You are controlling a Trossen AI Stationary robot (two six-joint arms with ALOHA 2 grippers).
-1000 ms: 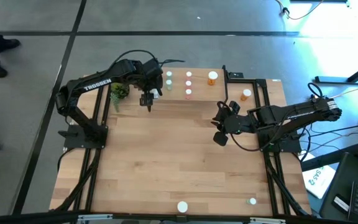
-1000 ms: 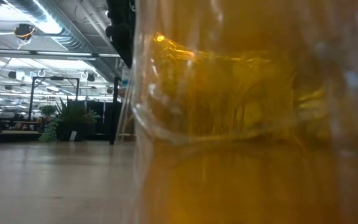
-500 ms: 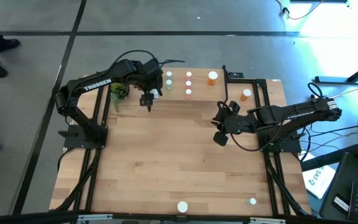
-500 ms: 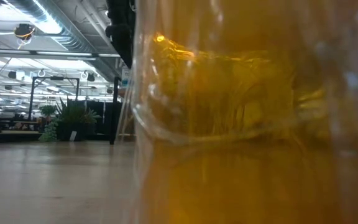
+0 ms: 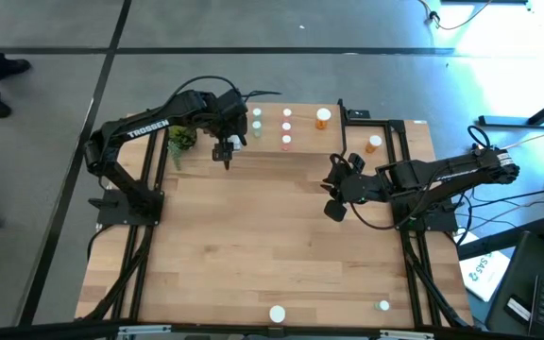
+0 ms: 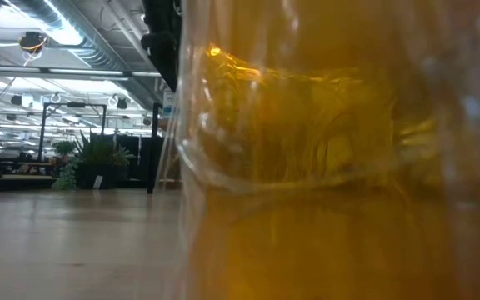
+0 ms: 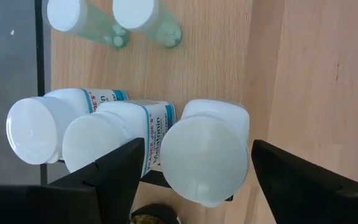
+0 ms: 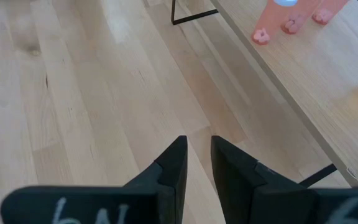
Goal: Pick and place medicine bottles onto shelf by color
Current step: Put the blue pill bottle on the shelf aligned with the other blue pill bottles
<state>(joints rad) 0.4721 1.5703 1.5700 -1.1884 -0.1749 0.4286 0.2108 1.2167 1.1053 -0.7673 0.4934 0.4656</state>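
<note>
High view: left gripper (image 5: 225,153) hangs at the near edge of the shelf (image 5: 333,135), at the white end, beside the potted plant (image 5: 179,140). Green bottles (image 5: 257,123), pink bottles (image 5: 286,128) and an orange bottle (image 5: 322,118) stand in colour groups along it. Another orange bottle (image 5: 373,144) sits off to the right; a white bottle (image 5: 277,314) and a small pale one (image 5: 383,305) wait on the desk (image 5: 253,246) at its near edge, well apart from both arms. Right gripper (image 5: 335,206) idles mid-desk.

Low view: an amber bottle (image 6: 340,167) right against the lens blocks almost everything; nothing usable there.

Left wrist view: fingers (image 7: 120,168) spread wide either side of a white bottle (image 7: 207,158) standing on the shelf, not gripping it. Two more white bottles (image 7: 73,134) crowd just beside it. Risk, as I judge: any sideways drift on pull-out clips the cap and topples the bottle into its neighbours.

Right wrist view: right gripper's fingers (image 8: 176,165) near together, holding nothing, over bare desk. Shelf leg (image 8: 191,15) and edge lie ahead, a snag hazard if it sweeps low toward the shelf.
</note>
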